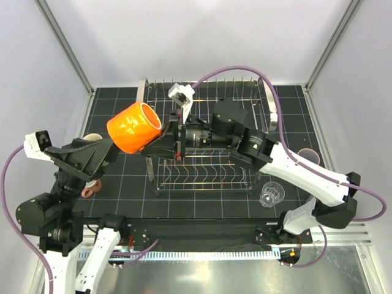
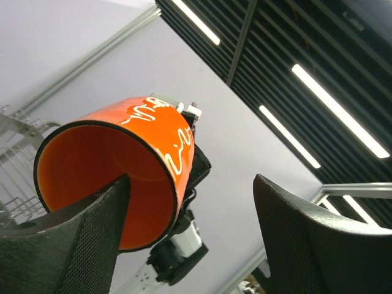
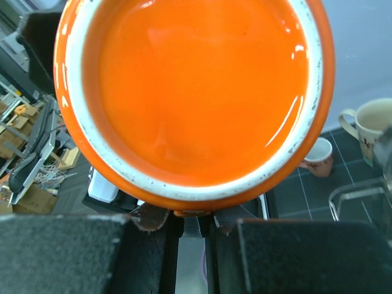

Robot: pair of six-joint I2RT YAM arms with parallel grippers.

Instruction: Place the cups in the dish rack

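Small orange cup [image 1: 133,130] hangs above the left end of the dish rack [image 1: 202,174]. Right gripper [image 3: 196,223], nearly closed, apparently pinches its handle. Left gripper [image 2: 191,184] gapes, one finger inside the mouth. Close left firmly before right releases.

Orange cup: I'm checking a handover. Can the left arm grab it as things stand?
Probably yes: the left gripper is open at the rim of the orange cup, one finger before its mouth; the right gripper holds it by the handle.

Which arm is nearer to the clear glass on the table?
Right. The right arm, holding the orange cup, passes close beside the glass; the left arm stands at the far left side, well away from it.
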